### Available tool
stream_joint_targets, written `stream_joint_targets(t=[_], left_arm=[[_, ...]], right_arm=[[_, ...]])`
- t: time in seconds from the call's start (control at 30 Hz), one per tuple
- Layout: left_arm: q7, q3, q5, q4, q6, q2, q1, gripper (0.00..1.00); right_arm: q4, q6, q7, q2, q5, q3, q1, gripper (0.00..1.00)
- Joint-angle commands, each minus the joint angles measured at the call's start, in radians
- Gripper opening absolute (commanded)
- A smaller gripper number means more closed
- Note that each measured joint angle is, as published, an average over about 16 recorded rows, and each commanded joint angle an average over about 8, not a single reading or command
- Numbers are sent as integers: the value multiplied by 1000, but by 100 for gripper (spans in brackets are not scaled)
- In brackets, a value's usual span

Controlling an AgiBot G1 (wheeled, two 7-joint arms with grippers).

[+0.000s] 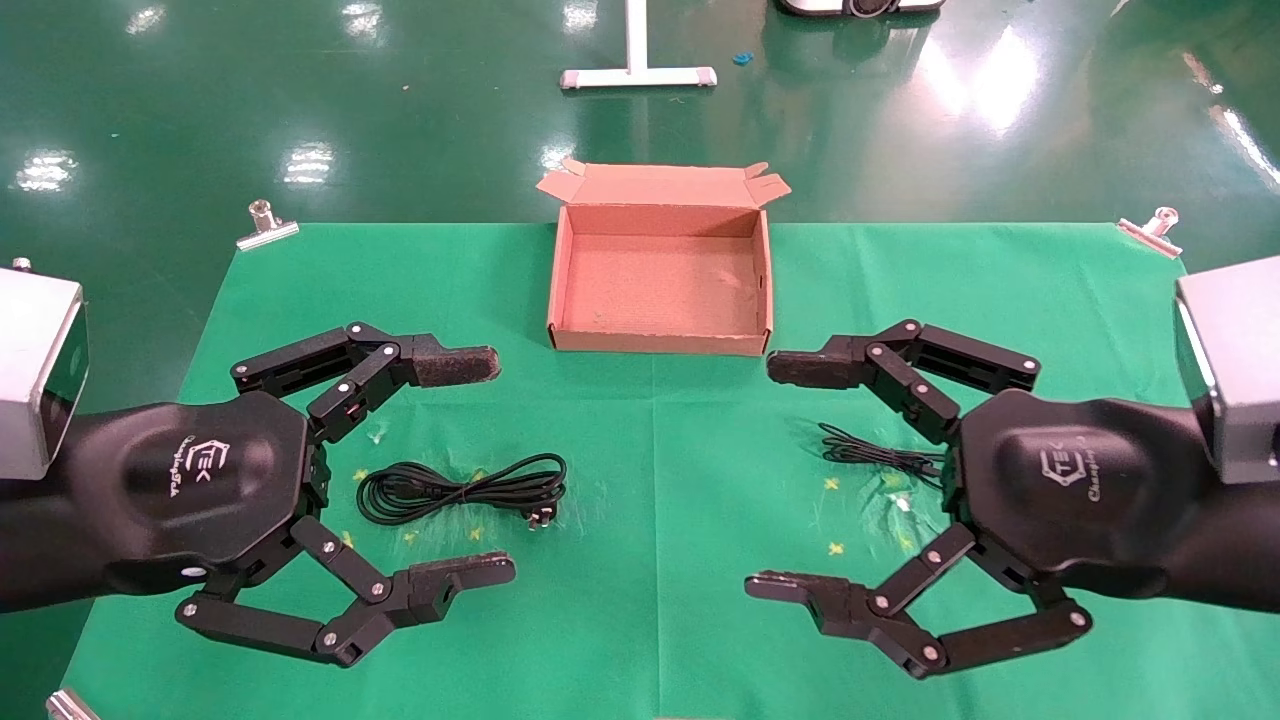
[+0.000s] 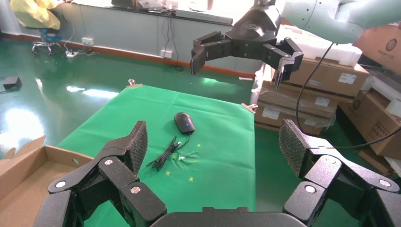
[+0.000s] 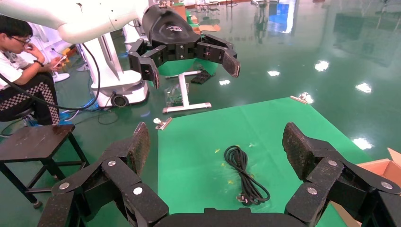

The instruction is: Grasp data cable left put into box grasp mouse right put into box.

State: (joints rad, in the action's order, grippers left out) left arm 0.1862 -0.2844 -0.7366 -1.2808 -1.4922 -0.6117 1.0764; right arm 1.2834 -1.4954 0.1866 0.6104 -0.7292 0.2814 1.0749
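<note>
- We judge nothing is done yet: the box (image 1: 660, 275) sits empty at the table's (image 1: 650, 480) far edge.
- Our left gripper (image 1: 480, 470) hangs spread wide above the data cable (image 1: 460, 490), which lies coiled on the cloth.
- Our right gripper (image 1: 780, 475) is equally wide over the mouse (image 2: 184, 122), its cord trailing toward the middle.
- Green cloth, clipped at the corners, covers the table; glossy green floor (image 1: 400, 100) surrounds it, with cartons (image 2: 326, 80) stacked aside.

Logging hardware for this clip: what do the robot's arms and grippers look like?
Left gripper and right gripper match: black hexagonal palms with a white logo, jointed black linkage fingers with silver rivets and dark textured pads. Silver-grey boxes sit at the wrists. Wrist views show white arms trailing a black cable.
</note>
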Motion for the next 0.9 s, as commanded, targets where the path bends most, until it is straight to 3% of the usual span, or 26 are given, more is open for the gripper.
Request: stream_joint_targets(t=[0.03,0.27,0.53,0.7,0.9], left_arm=[[0,1,3,0,0,-1,0,100],[35,-46,-108,-14,8,28,0,100],[212,-181,-460,-46,42,57,96,100],[282,-244,-656,-34,60,11,196,100],[244,-324,-859,20,75,-96,286,100]], right_arm=[[1,0,0,0,0,0,0,100],[22,17,-28,-20,-70,9,3,100],[70,107,-65,-64,-333,61,21,100],[75,139,-55,-65,-405,78,32,100],[75,146,-34,-68,-401,76,34,100]])
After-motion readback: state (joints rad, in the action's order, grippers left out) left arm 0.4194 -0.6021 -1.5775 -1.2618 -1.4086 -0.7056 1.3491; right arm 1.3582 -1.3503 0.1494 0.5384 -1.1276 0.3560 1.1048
